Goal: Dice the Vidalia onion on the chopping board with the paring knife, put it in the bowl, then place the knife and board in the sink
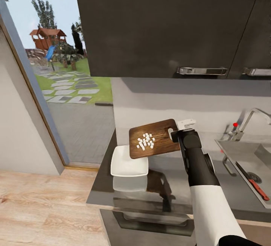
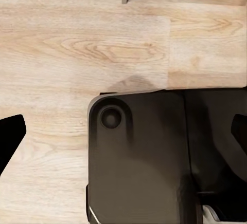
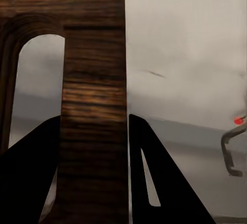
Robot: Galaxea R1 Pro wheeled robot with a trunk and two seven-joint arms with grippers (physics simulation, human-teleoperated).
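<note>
While my right gripper [image 1: 174, 133] clamps the handle end of the chopping board [image 1: 154, 137], I hold that board lifted off the countertop [image 1: 101, 186] at the centre of the head view, its lower left corner hanging over the bowl [image 1: 126, 163]. On it sits the diced Vidalia onion [image 1: 146, 141], a loose heap of pale bits near the middle. In the right wrist view my 2 dark fingers [image 3: 154, 183] pinch the wood strip [image 3: 92, 106] beside the slot-shaped handle hole [image 3: 36, 90], 1 on each side of it. I judge the board stiff and fairly light, so a grip at 1 end carries it, but the long overhang will want to twist in my pads if I tilt fast. The dice are light and free to slide, held by nothing, so a slow tip toward the bowl should pour them and a jerk could scatter them over the countertop. At the lower right of the head view the paring knife [image 1: 258, 184] already lies in the sink [image 1: 241, 154]. My left gripper [image 2: 123, 131] points down at the wooden floor [image 2: 77, 44] with dark fingertips at both edges of its wrist view, seemingly spread with nothing between them.
</note>
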